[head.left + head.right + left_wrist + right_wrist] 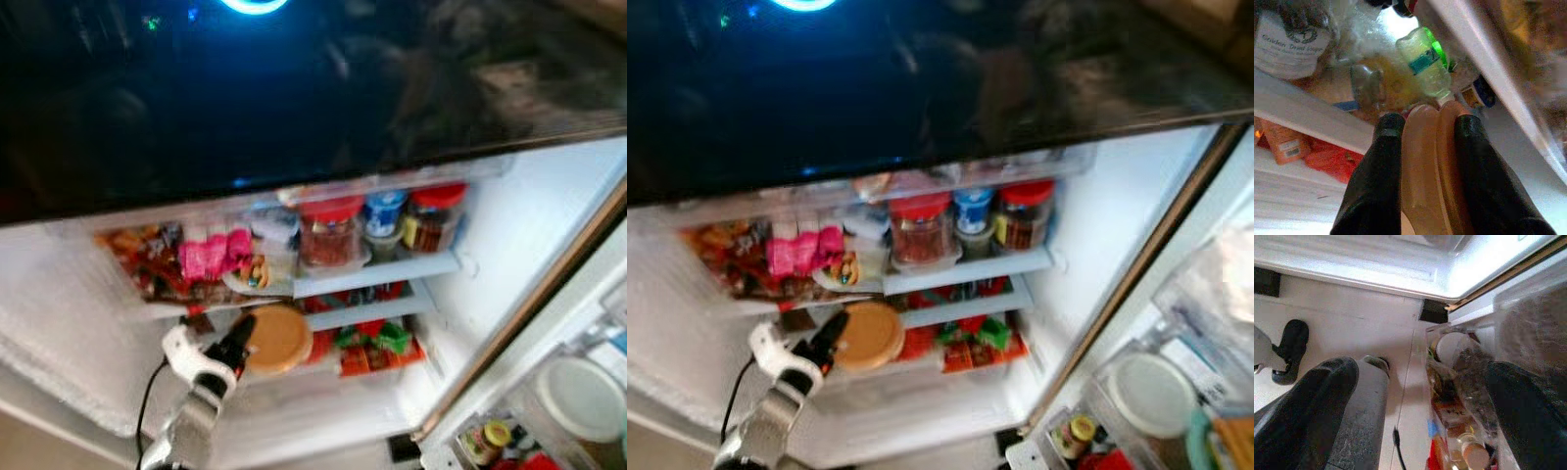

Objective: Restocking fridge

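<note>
A round, flat tan container point(281, 339) is held in the air in front of the open fridge's lower shelf point(323, 318). My left gripper point(242, 336) reaches up to it from below left and is shut on its rim. In the left wrist view the two black fingers point(1382, 161) clamp the tan container point(1425, 166) edge-on, with a teal-labelled clear bottle point(1425, 58) and a jar just beyond. My right gripper point(1420, 377) hangs low beside the fridge door, its fingers wide apart with nothing between them, over the pale floor point(1352, 328).
The upper shelf point(382, 272) carries two red-lidded jars point(330, 230), a blue-lidded tub point(385, 211) and pink packets point(211, 255). Red and green packets point(377, 343) lie lower down. The open door's bins point(583, 397) on the right hold a white-lidded tub. A dark glossy panel point(294, 88) hangs overhead.
</note>
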Controlling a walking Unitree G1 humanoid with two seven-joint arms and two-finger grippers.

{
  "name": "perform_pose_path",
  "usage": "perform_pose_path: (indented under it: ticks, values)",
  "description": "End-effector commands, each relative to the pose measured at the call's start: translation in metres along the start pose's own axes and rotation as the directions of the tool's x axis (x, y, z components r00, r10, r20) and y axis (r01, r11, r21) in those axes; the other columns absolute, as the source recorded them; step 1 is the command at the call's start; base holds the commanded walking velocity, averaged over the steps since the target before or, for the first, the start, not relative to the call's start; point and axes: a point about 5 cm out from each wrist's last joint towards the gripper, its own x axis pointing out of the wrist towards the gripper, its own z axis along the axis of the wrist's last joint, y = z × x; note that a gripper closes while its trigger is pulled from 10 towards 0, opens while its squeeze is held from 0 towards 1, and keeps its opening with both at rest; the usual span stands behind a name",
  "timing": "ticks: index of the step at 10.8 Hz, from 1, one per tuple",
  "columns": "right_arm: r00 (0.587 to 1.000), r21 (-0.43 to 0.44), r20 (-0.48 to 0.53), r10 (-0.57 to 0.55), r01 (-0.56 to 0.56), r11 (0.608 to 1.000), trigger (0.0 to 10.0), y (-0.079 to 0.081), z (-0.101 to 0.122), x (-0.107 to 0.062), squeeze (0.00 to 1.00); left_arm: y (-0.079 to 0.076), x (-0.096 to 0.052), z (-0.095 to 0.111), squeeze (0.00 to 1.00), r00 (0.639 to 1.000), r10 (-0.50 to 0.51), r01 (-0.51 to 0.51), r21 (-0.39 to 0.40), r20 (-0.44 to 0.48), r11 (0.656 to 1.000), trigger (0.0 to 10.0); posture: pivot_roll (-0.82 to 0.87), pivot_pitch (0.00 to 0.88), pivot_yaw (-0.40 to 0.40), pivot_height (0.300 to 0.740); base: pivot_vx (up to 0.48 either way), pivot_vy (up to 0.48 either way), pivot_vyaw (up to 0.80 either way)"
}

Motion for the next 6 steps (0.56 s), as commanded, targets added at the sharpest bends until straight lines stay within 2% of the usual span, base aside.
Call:
perform_pose_path:
  ticks: [1, 4, 6]
  values:
    - [0.995, 0.008, -0.095, 0.037, -0.037, 0.999, 10.0, 0.0104, -0.0255, -0.0046, 0.0, 0.0025, -0.0021, -0.0033, 0.0, 1.0, 0.012, -0.012, 0.001, -0.009, 1.0, 10.0, -0.1, 0.07, 0.036, 0.74, 0.0, 0.0, 0.0]
    - [0.995, 0.005, -0.095, 0.027, -0.027, 1.0, 10.0, 0.0099, -0.0245, -0.0042, 0.0, 0.001, -0.0007, -0.002, 0.0, 1.0, 0.011, -0.011, -0.003, 0.005, 1.0, 10.0, -0.11, 0.066, 0.036, 0.74, 0.0, 0.0, 0.0]
    - [0.995, 0.005, -0.093, 0.027, -0.027, 1.0, 10.0, 0.0098, -0.0241, -0.0042, 0.0, -0.0001, 0.0004, -0.0015, 0.0, 1.0, 0.01, -0.01, -0.004, 0.013, 1.0, 10.0, -0.11, 0.063, 0.035, 0.715, 0.0, 0.0, 0.0]
